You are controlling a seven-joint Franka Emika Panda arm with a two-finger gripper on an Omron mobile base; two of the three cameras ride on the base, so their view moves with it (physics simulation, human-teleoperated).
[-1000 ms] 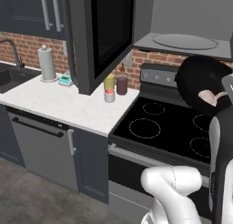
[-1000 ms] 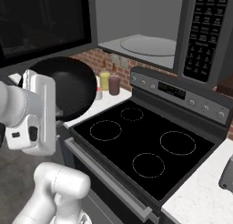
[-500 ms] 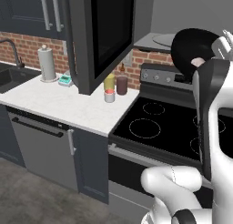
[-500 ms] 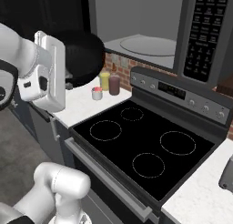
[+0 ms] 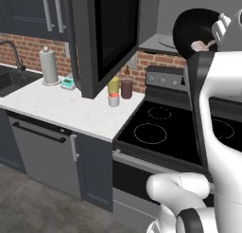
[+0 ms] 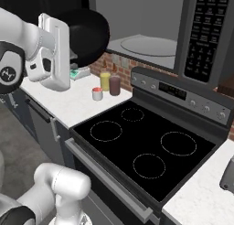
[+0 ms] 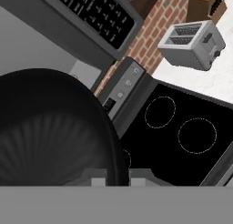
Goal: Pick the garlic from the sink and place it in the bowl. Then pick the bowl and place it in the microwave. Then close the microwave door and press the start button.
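The glossy black bowl (image 5: pixel 196 28) hangs tilted in the air at the height of the microwave's (image 6: pixel 151 45) open cavity, above the stove's back. A small pinkish garlic (image 5: pixel 201 46) lies at its lower inner edge. My gripper (image 7: pixel 118 175) is shut on the bowl's (image 7: pixel 50 127) rim, one fingertip on each side. From the right base view the bowl (image 6: pixel 89 32) shows just left of the grey cavity and its glass turntable (image 6: pixel 148 45). The microwave door (image 5: pixel 108 38) stands swung open to the left. Far left on the counter lies the black sink (image 5: pixel 9 80).
A black stove (image 6: pixel 146 146) with burner rings lies below the bowl. Small jars (image 5: pixel 120 89) and a paper towel roll (image 5: pixel 48 66) stand on the white counter. A toaster (image 7: pixel 193 43) sits right of the stove. The microwave's button panel (image 6: pixel 205 32) is right of the cavity.
My arm has lifted the bowl from just above the stove up to the level of the microwave opening, and the bowl has tilted.
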